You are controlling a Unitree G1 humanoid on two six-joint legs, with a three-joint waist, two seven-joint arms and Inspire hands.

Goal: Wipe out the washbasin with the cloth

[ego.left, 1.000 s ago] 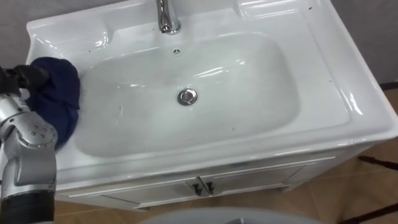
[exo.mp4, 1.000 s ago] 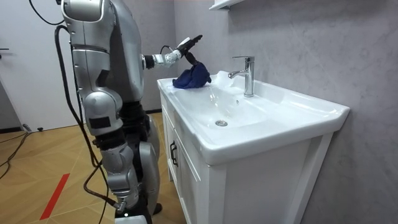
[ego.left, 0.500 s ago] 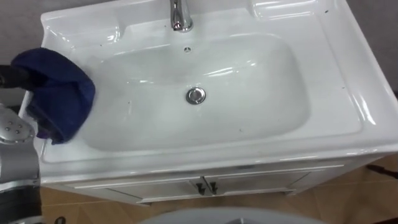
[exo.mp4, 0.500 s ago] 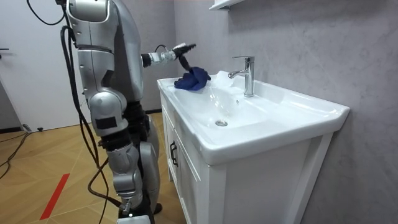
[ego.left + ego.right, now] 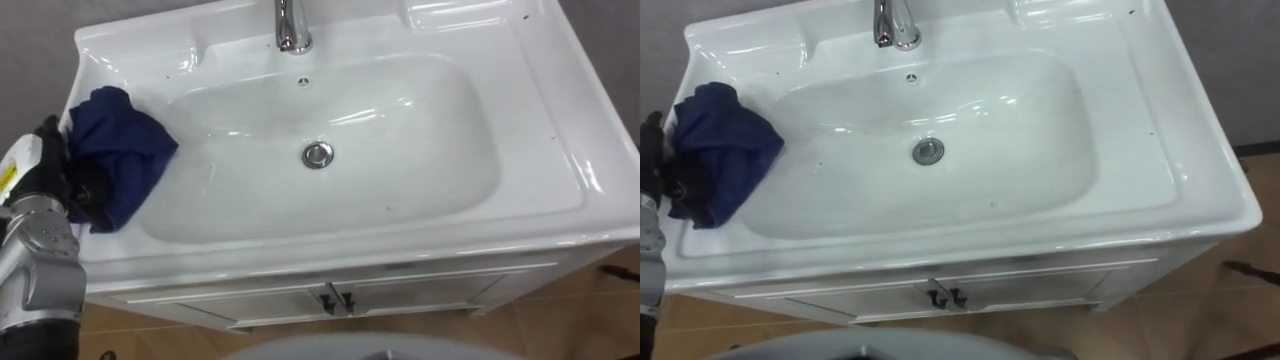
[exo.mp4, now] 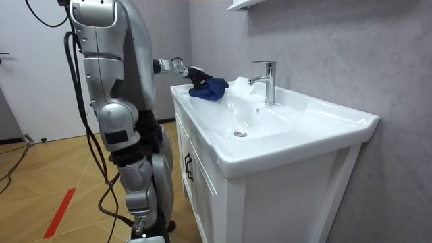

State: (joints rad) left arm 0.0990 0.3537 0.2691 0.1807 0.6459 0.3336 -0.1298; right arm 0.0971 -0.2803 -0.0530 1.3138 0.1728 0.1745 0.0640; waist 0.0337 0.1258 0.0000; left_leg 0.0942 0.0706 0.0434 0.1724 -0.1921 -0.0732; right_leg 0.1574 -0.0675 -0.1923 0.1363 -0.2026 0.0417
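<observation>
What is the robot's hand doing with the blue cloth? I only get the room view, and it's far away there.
Observer: In the eye views the left hand has its dark fingers pressed against the blue cloth, not gripping it.
Operator: Is the cloth in the bowl yet?
Observer: Partly. It sits bunched on the basin's left rim, and its right edge drapes onto the bowl's slope, well left of the drain.
Operator: Is there any dirt to wipe?
Observer: A few small dark specks dot the bowl, one to the right of the drain.
</observation>
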